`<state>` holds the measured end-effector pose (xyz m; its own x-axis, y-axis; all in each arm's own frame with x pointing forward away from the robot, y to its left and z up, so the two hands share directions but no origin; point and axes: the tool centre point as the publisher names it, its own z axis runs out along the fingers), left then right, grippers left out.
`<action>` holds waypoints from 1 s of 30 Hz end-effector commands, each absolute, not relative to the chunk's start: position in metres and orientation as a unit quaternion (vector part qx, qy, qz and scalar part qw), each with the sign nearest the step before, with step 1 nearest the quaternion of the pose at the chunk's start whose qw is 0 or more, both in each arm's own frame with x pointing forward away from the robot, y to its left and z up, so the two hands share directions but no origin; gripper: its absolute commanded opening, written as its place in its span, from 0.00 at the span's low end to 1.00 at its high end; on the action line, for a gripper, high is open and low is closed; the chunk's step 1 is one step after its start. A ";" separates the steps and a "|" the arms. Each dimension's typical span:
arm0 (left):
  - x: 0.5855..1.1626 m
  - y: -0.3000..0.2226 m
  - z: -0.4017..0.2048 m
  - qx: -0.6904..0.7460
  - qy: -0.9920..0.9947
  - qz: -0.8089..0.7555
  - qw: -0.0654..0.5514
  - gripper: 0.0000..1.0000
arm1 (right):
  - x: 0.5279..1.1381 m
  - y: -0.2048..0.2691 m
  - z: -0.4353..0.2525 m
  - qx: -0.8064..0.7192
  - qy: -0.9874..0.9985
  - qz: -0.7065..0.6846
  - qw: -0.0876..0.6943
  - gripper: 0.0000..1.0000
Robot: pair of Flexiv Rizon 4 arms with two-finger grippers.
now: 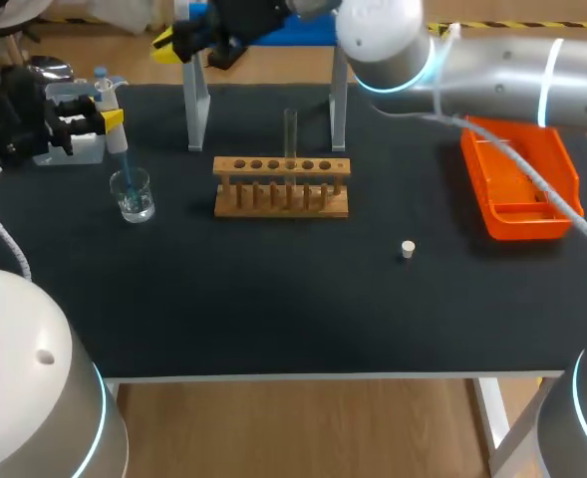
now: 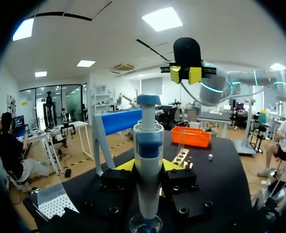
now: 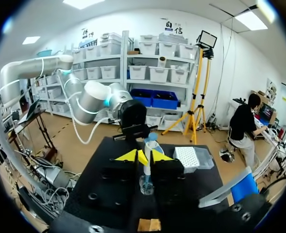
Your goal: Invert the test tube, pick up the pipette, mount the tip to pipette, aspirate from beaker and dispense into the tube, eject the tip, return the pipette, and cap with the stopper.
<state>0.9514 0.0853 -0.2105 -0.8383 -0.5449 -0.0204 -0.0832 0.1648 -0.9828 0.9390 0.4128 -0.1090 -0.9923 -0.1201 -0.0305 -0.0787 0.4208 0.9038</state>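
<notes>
The left gripper (image 1: 111, 119) is clamped on the pipette (image 2: 148, 145), which stands upright. Its tip points straight down into the beaker (image 1: 133, 195) directly below. The test tube (image 1: 290, 134) stands upright in the rack (image 1: 281, 185), well apart towards the right arm's side. The right gripper (image 2: 185, 74) hangs high behind the rack. Its fingers look closed on nothing, so I judge that it is going to press the pipette's plunger.
</notes>
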 end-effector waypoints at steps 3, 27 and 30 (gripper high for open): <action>0.951 0.084 -0.211 -0.213 0.739 -0.610 0.192 0.00 | 0.946 0.439 -0.112 0.060 -0.844 -0.532 0.028 0.00; 0.951 0.084 -0.211 -0.213 0.739 -0.610 0.192 0.00 | 0.950 0.488 -0.122 0.058 -0.845 -0.529 0.043 0.00; 0.951 0.084 -0.211 -0.213 0.739 -0.610 0.192 0.00 | 0.951 0.491 -0.123 0.056 -0.846 -0.529 0.043 0.00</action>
